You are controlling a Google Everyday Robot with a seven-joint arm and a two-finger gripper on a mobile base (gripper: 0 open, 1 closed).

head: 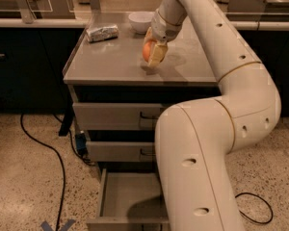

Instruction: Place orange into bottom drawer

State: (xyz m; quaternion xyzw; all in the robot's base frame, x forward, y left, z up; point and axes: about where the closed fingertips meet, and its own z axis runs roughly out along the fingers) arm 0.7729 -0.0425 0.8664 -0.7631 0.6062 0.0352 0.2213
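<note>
Nearest of all, far below the end effector and a little to its left, the bottom drawer stands pulled out, its plain grey floor bare. The robot's own thick white arm crosses the drawer's right side and hides that part of it. On the speckled floor left of the drawer lie a dark cable and a blue tape mark. Above the open drawer, the two upper drawers are shut, each with a small dark handle.

On the grey tabletop the end effector points downward, and its pale fingers are clamped on the orange. The fruit sits low over the surface; whether it touches the tabletop cannot be told. Beyond and to the left of the end effector lies a silvery packet; just behind it stands the white bowl.

The step in hand looks like carrying the fruit off the tabletop. To do it well, lift straight up first so the round fruit does not roll in the grip. Then bring it forward past the tabletop's front edge and the shut drawer fronts. Lower it over the bare left part of the drawer floor, clear of the arm's own bulk, and let go only close to the floor, since it will roll.

No brand, label or writing can be read, not even on the packet.
</note>
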